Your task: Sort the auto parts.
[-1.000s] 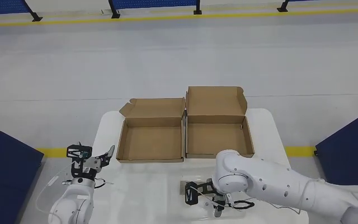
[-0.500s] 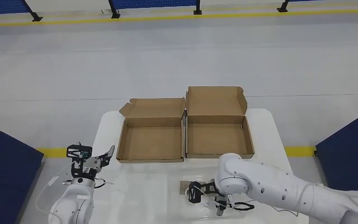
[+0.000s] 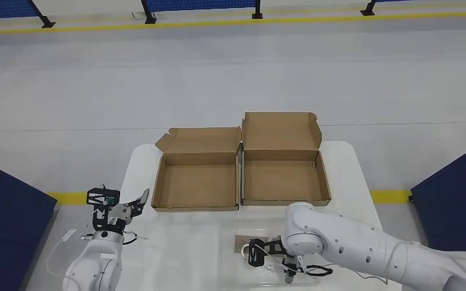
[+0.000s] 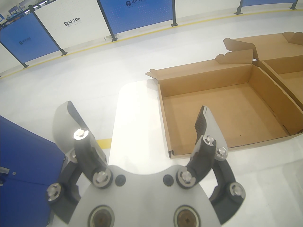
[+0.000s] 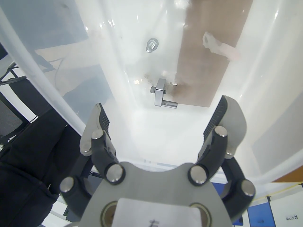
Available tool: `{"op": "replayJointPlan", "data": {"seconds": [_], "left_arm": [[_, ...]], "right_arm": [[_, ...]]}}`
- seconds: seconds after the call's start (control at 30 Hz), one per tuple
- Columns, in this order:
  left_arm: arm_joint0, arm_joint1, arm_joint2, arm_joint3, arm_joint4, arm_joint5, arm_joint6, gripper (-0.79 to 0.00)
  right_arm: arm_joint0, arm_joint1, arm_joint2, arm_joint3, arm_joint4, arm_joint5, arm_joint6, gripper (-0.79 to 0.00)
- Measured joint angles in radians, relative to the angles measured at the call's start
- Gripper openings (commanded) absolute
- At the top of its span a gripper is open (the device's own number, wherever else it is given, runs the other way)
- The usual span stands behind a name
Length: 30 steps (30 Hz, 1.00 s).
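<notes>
Right arm has edged right and nearer; right gripper (image 5: 161,115) spread wide, empty, over clear bin (image 5: 151,131), above metal bracket (image 5: 159,93), bolt (image 5: 152,44) beyond. Left gripper (image 4: 136,112) spread, empty, near left. Left box (image 3: 195,185), right box (image 3: 282,180) unfilled, far side. First pick looks imminent.

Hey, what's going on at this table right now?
The right gripper hangs open over a clear bin, facing a metal bracket in it, and holds nothing. A bolt and a plastic piece lie farther in. The left gripper sits open near the left box; that and the right box are empty.
</notes>
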Motion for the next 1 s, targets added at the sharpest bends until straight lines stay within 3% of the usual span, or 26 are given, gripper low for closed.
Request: {"op": "replayJointPlan", "data": {"seconds": [0.47,0.77,1.0], "left_arm": [[0.0,0.0,0.0,0.0,0.0,0.0,0.0,0.0],[0.0,0.0,0.0,0.0,0.0,0.0,0.0,0.0],[0.0,0.0,0.0,0.0,0.0,0.0,0.0,0.0]], "right_arm": [[-0.036,0.014,0.039,-0.037,-0.056,0.054,0.008,0.0],[-0.061,0.046,0.079,-0.095,-0.08,0.054,0.047,0.0],[-0.079,0.047,0.069,-0.113,-0.115,0.028,0.047,0.0]]}}
